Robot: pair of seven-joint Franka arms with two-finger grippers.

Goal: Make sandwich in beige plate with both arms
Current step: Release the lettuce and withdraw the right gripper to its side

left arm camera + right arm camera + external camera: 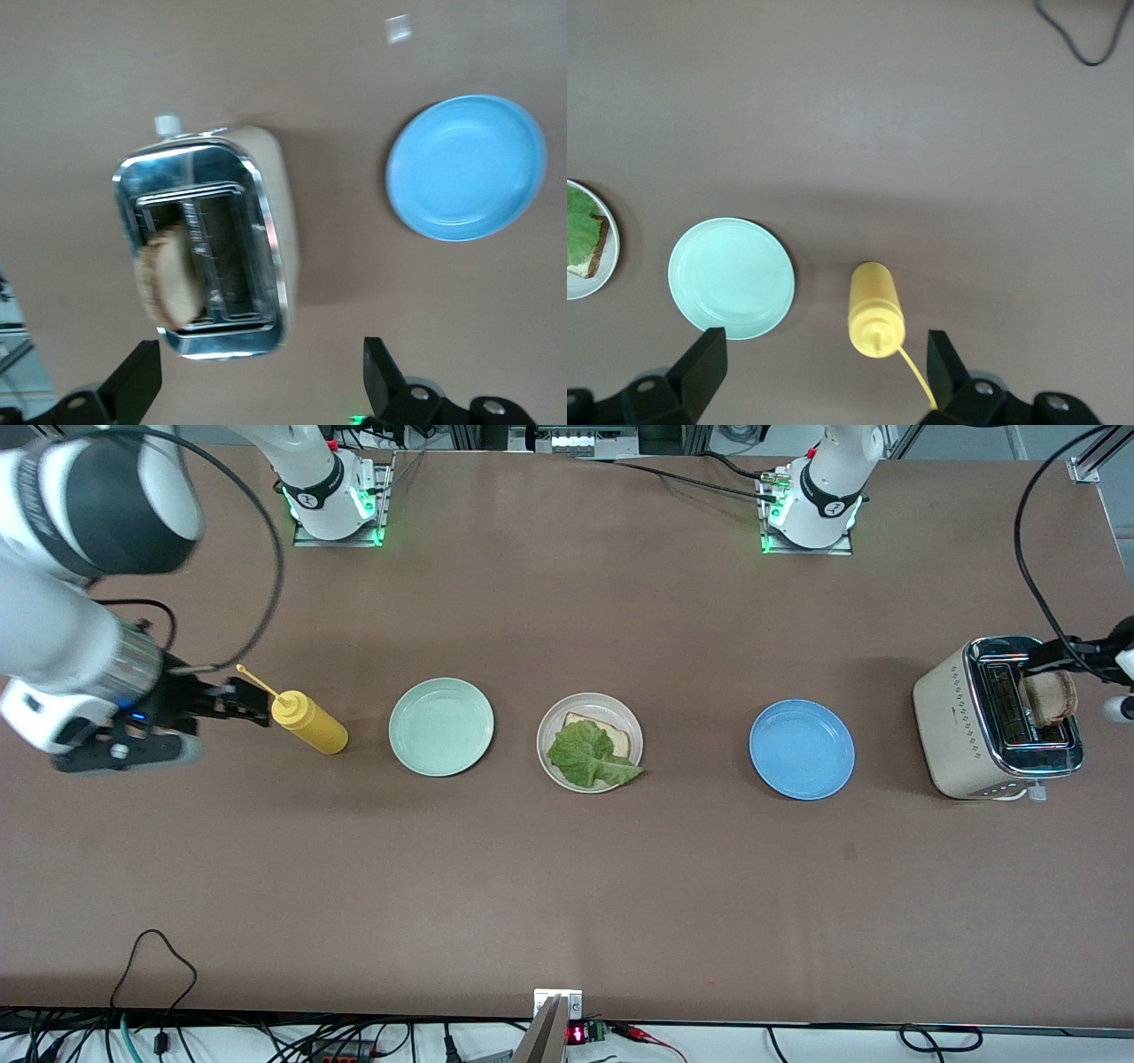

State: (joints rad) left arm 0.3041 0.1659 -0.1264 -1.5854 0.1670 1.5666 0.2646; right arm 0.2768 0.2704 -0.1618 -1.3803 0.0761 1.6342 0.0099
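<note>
From the front, the beige plate [589,742] sits mid-table between a mint-green plate [441,726] and a blue plate [802,748]; on it lies one bread slice [611,733] with a lettuce leaf [589,755] on top, so the sandwich is half built and lacks its upper slice; that second slice [1052,697] stands in the toaster [983,722] at the left arm's end of the table; the left gripper [1118,682] hangs over the toaster at the frame's edge; the right gripper [232,700] hovers by the tip of a yellow squeeze bottle [310,724] standing upright at the right arm's end.

In the left wrist view, the left gripper [261,376] stands wide and empty above the toaster [213,239], the toast [173,279] upright in one slot; the next move, I judge, calls for lowering squarely and pinching the slice by its faces, then carrying it to the beige plate.

In the right wrist view, the right gripper [824,372] is equally wide and empty over the bottle [875,310]; the beige plate [609,257] shows at the edge.

The table [567,886] is a matte brown sheet; cables trail along its near edge.
</note>
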